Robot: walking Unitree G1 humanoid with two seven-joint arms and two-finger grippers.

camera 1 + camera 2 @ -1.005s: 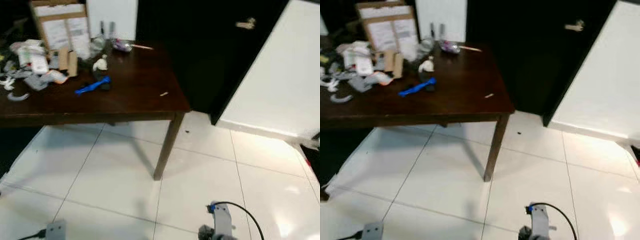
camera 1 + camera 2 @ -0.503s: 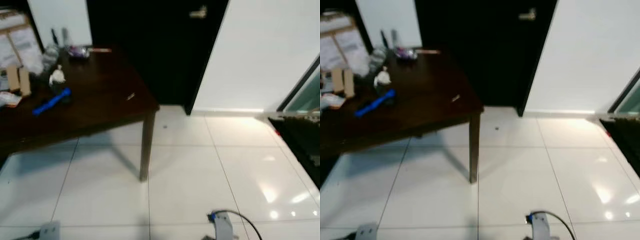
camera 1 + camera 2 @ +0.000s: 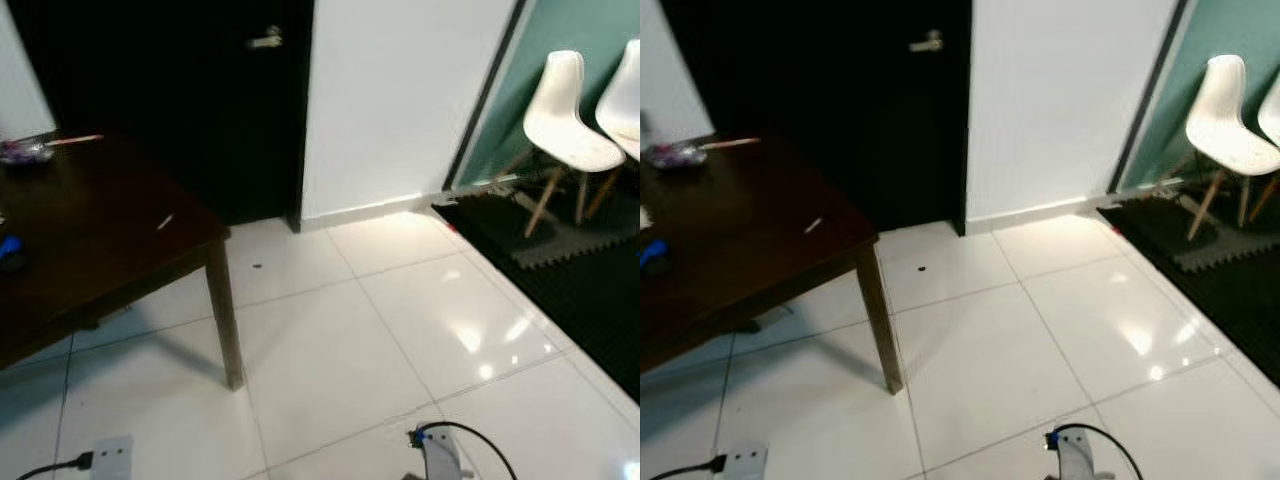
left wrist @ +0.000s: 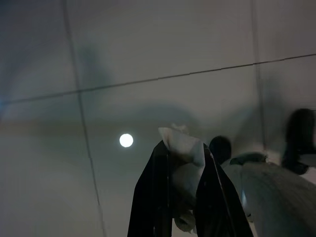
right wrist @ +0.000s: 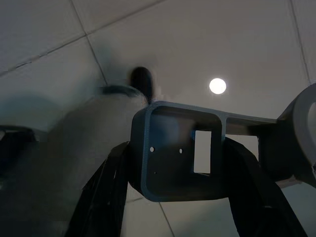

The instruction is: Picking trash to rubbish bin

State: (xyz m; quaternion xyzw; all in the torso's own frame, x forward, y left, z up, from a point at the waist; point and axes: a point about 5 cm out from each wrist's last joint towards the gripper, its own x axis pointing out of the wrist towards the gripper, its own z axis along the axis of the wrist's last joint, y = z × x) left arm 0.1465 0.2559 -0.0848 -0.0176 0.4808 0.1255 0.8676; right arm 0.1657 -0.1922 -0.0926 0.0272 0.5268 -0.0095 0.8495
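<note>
Left gripper (image 4: 183, 163): hangs low over the white tile floor (image 3: 330, 360), fingers closed on a crumpled white paper (image 4: 181, 148).
Right gripper (image 5: 177, 197): fingers clamped around a dark square box (image 5: 177, 158), also above the floor.
Table (image 3: 90, 250): dark wood, at the left, with a small scrap (image 3: 164, 221) near its corner.
Door (image 3: 170, 90): black, behind the table.
Chair (image 3: 565, 120): white, far right on a dark mat (image 3: 560, 260).

Table (image 3: 120, 250) left, door (image 3: 180, 90) behind, chair (image 3: 565, 120) right.
</note>
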